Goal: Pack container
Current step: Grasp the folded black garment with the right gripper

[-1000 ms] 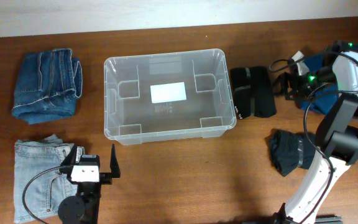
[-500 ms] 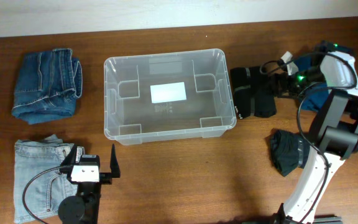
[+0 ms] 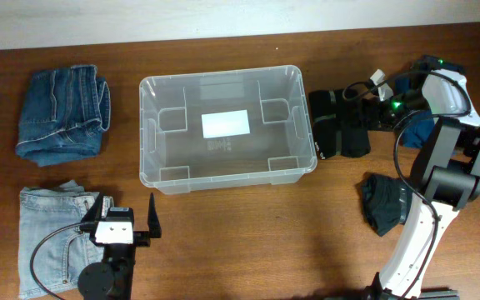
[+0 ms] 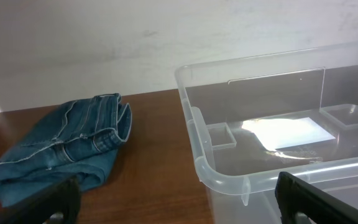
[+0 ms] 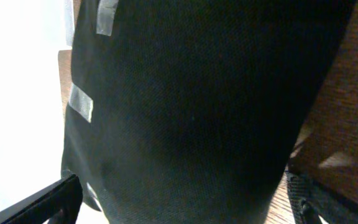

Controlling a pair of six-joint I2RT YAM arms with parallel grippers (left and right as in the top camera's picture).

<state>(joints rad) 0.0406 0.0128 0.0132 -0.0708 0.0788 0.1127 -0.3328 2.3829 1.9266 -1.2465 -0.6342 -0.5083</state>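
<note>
A brown wooden surface [image 3: 248,242] is backed by a pale wall [image 3: 223,17] along the top edge. The clear rectangular plastic container [image 3: 144,133] is set at centre frame. Folded dark blue jeans [image 3: 63,114] are laid upper left and folded light blue jeans [image 3: 52,233] lower left, beside the left tool [image 3: 122,210], whose fingers are held apart. A black folded garment with grey stripes [image 3: 338,123] is laid just right of the container, with the wide-spread right tool [image 3: 373,108] at its right edge.
</note>
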